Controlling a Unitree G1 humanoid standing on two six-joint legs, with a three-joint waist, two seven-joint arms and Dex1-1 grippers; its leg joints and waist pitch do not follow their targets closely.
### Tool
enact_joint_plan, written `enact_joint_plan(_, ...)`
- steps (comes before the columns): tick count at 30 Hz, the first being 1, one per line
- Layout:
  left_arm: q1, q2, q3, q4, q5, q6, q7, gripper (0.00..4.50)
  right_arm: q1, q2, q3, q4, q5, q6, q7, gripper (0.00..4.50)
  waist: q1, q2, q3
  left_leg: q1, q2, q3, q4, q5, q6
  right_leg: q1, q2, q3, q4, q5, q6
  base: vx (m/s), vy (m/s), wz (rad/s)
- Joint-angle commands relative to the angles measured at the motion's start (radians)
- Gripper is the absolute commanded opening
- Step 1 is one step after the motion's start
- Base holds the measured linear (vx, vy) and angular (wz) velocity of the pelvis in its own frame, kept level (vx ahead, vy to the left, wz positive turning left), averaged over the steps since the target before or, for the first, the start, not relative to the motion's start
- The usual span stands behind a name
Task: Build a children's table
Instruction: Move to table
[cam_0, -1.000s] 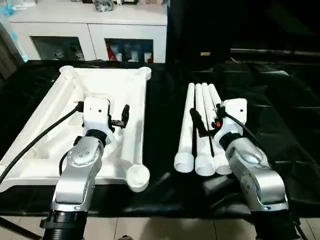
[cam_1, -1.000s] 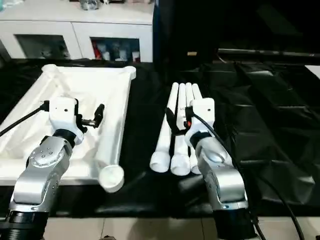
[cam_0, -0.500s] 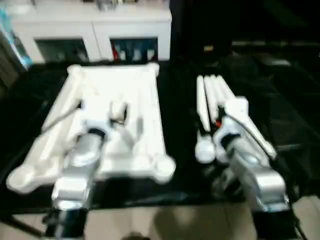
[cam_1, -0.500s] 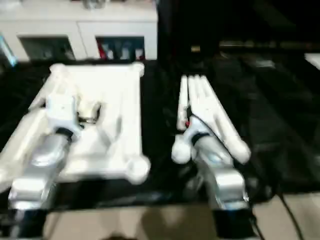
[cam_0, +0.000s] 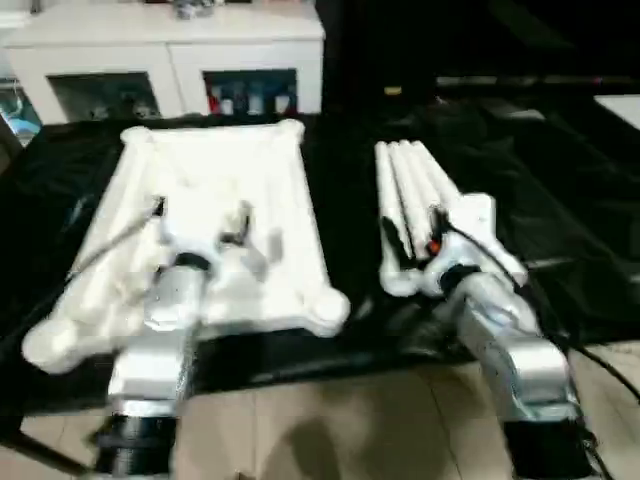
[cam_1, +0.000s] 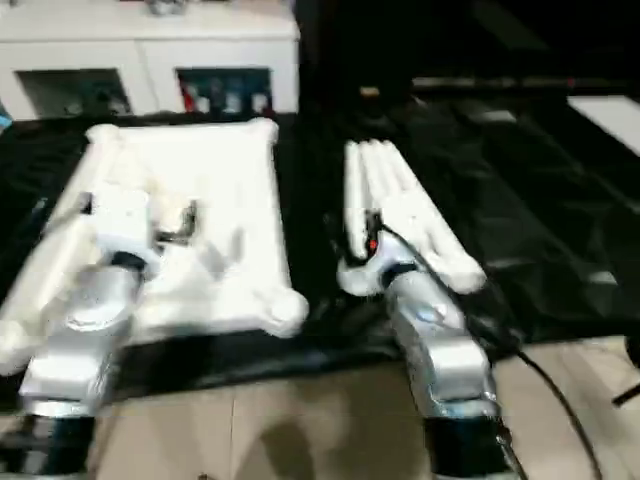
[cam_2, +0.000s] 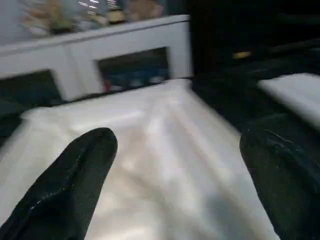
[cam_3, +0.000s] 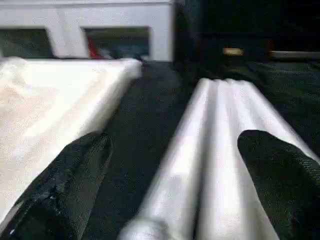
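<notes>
The children's table lies in parts on a black-covered surface. Its white tabletop (cam_0: 215, 170) rests underside up at the left, with round sockets at its corners (cam_0: 325, 310). To its right, the white legs (cam_0: 410, 175) lie side by side in a bundle. My left gripper (cam_2: 175, 185) hovers open over the tabletop's ribbed underside, nothing between its fingers (cam_2: 70, 185). My right gripper (cam_3: 172, 185) stands open just above the near ends of the legs (cam_3: 225, 125), holding nothing.
A white cabinet with glass doors (cam_0: 170, 60) stands behind the work surface. Black sheeting (cam_0: 560, 200) covers the surface to the right of the legs. Tiled floor (cam_0: 330, 420) shows below the surface's front edge.
The whole picture has shifted and tilted, so the camera moved; floor now shows at the front. Both grippers stay open over the same parts as before.
</notes>
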Motion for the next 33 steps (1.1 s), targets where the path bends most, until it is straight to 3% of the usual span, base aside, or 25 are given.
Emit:
enact_joint_plan(1,-0.002,0.017,0.022,0.000,-0.009,0.012,-0.008,4.50,-0.018,0.007,0.003,-0.008,-0.006,-0.001,-0.003,4.47,0.030,-0.019,-0.045,-0.006,0.005,-0.006,-0.071,-0.044,-0.015,0.076,-0.170,0.106,-0.161,-0.041,0.072,-0.060,-0.191,-0.07)
enact_joint_plan(2,0.001,0.016,0.022,0.000,-0.011,0.009,-0.013,4.50,-0.020,0.005,0.002,-0.007,-0.005,-0.001,-0.003,4.47,0.033,-0.007,-0.048,0.002,0.025,-0.017,-0.101,-0.043,0.001,0.082,-0.167,0.103,-0.167,-0.067,0.104,-0.060,-0.139,-0.03)
enact_joint_plan(4,0.010,0.013,0.022,-0.004,-0.014,0.011,-0.020,4.50,-0.019,-0.001,0.004,-0.007,-0.009,-0.004,-0.004,4.47,0.022,0.035,-0.061,0.047,0.138,-0.068,-0.182,-0.057,0.067,0.055,-0.114,0.051,-0.143,-0.023,0.119,-0.064,-0.109,-0.06)
enact_joint_plan(6,0.014,0.013,0.023,-0.005,-0.010,0.010,-0.017,4.50,-0.020,-0.009,0.011,-0.007,-0.024,-0.010,-0.006,4.47,0.019,0.035,-0.061,0.070,0.174,-0.079,-0.189,-0.068,0.097,0.040,-0.135,0.054,-0.127,0.029,0.062,-0.040,-0.070,0.03)
enact_joint_plan(8,0.016,0.011,0.024,-0.006,-0.008,0.011,-0.016,4.50,-0.021,-0.011,0.009,-0.001,-0.026,-0.011,-0.009,4.47,0.030,0.018,-0.033,0.065,0.101,-0.009,-0.180,-0.241,0.008,0.061,-0.151,0.064,-0.175,-0.271,-0.006,-0.015,-0.027,0.03)
enact_joint_plan(10,0.017,0.007,0.023,-0.013,-0.017,0.013,-0.021,4.50,-0.023,-0.017,0.008,0.001,-0.038,-0.008,-0.016,4.47,0.050,0.000,-0.009,0.058,0.068,-0.009,-0.160,-0.301,-0.006,0.089,-0.201,-0.006,-0.230,-0.813,0.054,0.000,0.000,0.00)
enact_joint_plan(13,0.019,0.008,0.024,-0.015,-0.022,0.013,-0.019,4.50,-0.026,-0.015,0.003,0.004,-0.035,-0.005,-0.011,4.47,0.031,0.028,-0.003,0.067,0.075,-0.002,-0.132,-0.347,-0.009,0.131,-0.215,-0.095,-0.277,-0.871,0.055,0.015,0.042,0.32)
enact_joint_plan(14,0.020,0.008,0.024,-0.016,-0.023,0.014,-0.020,4.50,-0.027,-0.016,0.004,0.005,-0.036,-0.004,-0.010,4.47,0.017,0.052,-0.001,0.022,0.096,-0.021,-0.178,-0.399,-0.022,0.194,-0.186,-0.126,-0.247,-0.749,0.053,0.067,0.076,0.47)
enact_joint_plan(15,0.020,0.008,0.023,-0.016,-0.023,0.015,-0.020,4.50,-0.027,-0.016,0.005,0.005,-0.036,-0.004,-0.009,4.47,0.018,0.072,-0.003,0.029,0.105,-0.038,-0.220,-0.489,-0.034,0.196,-0.140,-0.125,-0.201,-0.638,0.032,0.113,0.074,0.47)
enact_joint_plan(16,0.020,0.009,0.018,-0.016,-0.020,0.015,-0.025,4.50,-0.026,-0.017,0.008,0.004,-0.034,0.000,-0.006,4.47,-0.047,0.081,-0.021,0.157,0.136,-0.149,-0.279,-0.650,0.019,0.090,-0.032,-0.081,-0.069,-0.260,-0.006,0.113,0.074,0.47)
enact_joint_plan(17,0.020,0.009,0.018,-0.016,-0.020,0.015,-0.025,4.50,-0.026,-0.017,0.008,0.004,-0.034,0.000,-0.006,4.47,-0.054,0.072,-0.022,0.201,0.151,-0.190,-0.272,-0.663,0.065,0.042,-0.037,-0.049,-0.039,-0.194,-0.023,0.150,0.052,0.55)
enact_joint_plan(18,0.020,0.011,0.015,-0.017,-0.016,0.016,-0.025,4.50,-0.026,-0.018,0.008,0.004,-0.034,0.000,-0.006,4.47,-0.059,0.058,-0.017,0.198,0.144,-0.221,-0.268,-0.621,0.166,0.027,-0.043,-0.005,-0.010,-0.131,-0.015,0.146,0.023,0.58)
enact_joint_plan(19,0.020,0.009,0.014,-0.017,-0.015,0.015,-0.025,4.50,-0.025,-0.018,0.009,0.004,-0.036,0.000,-0.004,4.47,-0.069,0.042,-0.017,0.225,0.161,-0.180,-0.253,-0.533,0.178,-0.013,-0.057,0.030,0.008,-0.067,0.011,0.146,0.023,0.58)
enact_joint_plan(20,0.019,0.007,0.014,-0.016,-0.014,0.015,-0.025,4.50,-0.026,-0.017,0.007,0.004,-0.035,0.001,-0.002,4.47,-0.069,0.038,-0.015,0.206,0.137,-0.159,-0.254,-0.497,0.188,-0.006,-0.058,0.035,-0.006,-0.043,0.021,0.109,-0.020,0.30)
enact_joint_plan(22,0.019,0.005,0.012,-0.018,-0.015,0.014,-0.026,4.50,-0.028,-0.007,-0.011,0.005,-0.019,0.014,-0.009,4.47,-0.039,-0.007,-0.013,0.103,0.019,-0.054,-0.183,-0.332,0.171,0.087,-0.134,0.116,-0.153,-0.028,-0.018,0.102,-0.079,0.13)
enact_joint_plan(23,0.018,0.004,0.011,-0.018,-0.015,0.014,-0.026,4.50,-0.029,-0.008,-0.013,0.006,-0.020,0.015,-0.008,4.47,0.009,-0.022,-0.029,0.033,-0.018,-0.018,-0.048,-0.164,0.141,0.180,-0.214,0.203,-0.205,-0.207,-0.067,0.127,-0.092,0.16)
enact_joint_plan(24,0.018,0.003,0.011,-0.018,-0.015,0.014,-0.025,4.50,-0.031,-0.010,-0.014,0.007,-0.021,0.015,-0.007,4.47,0.017,-0.024,-0.041,-0.027,-0.009,-0.028,-0.013,-0.050,0.109,0.222,-0.204,0.211,-0.185,-0.143,-0.096,0.146,-0.058,0.04)
enact_joint_plan(25,0.018,0.001,0.010,-0.018,-0.015,0.014,-0.024,4.50,-0.033,-0.012,-0.014,0.009,-0.022,0.015,-0.005,4.47,0.025,-0.021,-0.042,-0.057,-0.011,-0.027,-0.021,0.037,0.084,0.230,-0.158,0.175,-0.162,0.056,-0.122,0.146,-0.058,0.04)
enact_joint_plan(26,0.019,-0.001,0.009,-0.018,-0.016,0.014,-0.024,4.50,-0.034,-0.013,-0.014,0.010,-0.022,0.015,-0.003,4.47,0.026,0.001,-0.046,-0.041,0.008,-0.025,-0.074,0.114,0.072,0.211,-0.119,0.129,-0.154,0.172,-0.158,0.139,-0.030,0.02)
enact_joint_plan(27,0.019,-0.001,0.008,-0.017,-0.015,0.015,-0.023,4.50,-0.035,-0.014,-0.015,0.011,-0.022,0.015,-0.003,4.47,0.026,0.001,-0.046,-0.041,0.008,-0.025,-0.074,0.114,0.072,0.211,-0.119,0.129,-0.154,0.172,-0.158,0.120,0.006,0.08)
enact_joint_plan(28,0.020,-0.002,0.008,-0.018,-0.015,0.015,-0.023,4.50,-0.036,-0.015,-0.015,0.012,-0.021,0.016,-0.002,4.47,0.004,0.074,-0.064,0.059,0.065,-0.041,-0.167,0.279,0.113,0.156,-0.027,0.025,-0.106,0.142,-0.093,0.120,0.006,0.08)
enact_joint_plan(29,0.020,-0.002,0.009,-0.018,-0.013,0.017,-0.023,4.50,-0.038,-0.016,-0.015,0.012,-0.019,0.017,0.001,4.47,-0.025,0.090,-0.057,0.129,0.120,-0.107,-0.178,0.231,0.228,0.062,0.005,-0.006,-0.033,0.034,-0.054,0.131,0.037,-0.02)
enact_joint_plan(30,0.021,-0.002,0.009,-0.019,-0.012,0.017,-0.023,4.50,-0.038,-0.017,-0.015,0.012,-0.018,0.017,0.001,4.47,-0.050,0.084,-0.076,0.219,0.196,-0.181,-0.177,0.238,0.399,-0.029,-0.021,0.006,0.045,-0.146,0.014,0.160,0.025,-0.04)
enact_joint_plan(32,0.020,-0.003,0.012,-0.018,-0.012,0.018,-0.023,4.50,-0.041,-0.017,-0.015,0.012,-0.018,0.017,0.002,4.47,-0.044,0.067,-0.081,0.213,0.185,-0.171,-0.156,0.436,0.446,-0.084,-0.042,0.021,0.076,-0.066,0.126,0.144,0.018,-0.02)
enact_joint_plan(33,0.018,-0.003,0.014,-0.017,-0.010,0.017,-0.024,4.50,-0.044,-0.013,-0.016,0.015,-0.018,0.014,0.006,4.47,-0.035,0.050,-0.072,0.180,0.168,-0.127,-0.171,0.471,0.434,-0.087,-0.048,0.032,0.074,0.011,0.168,0.074,-0.010,-0.01)
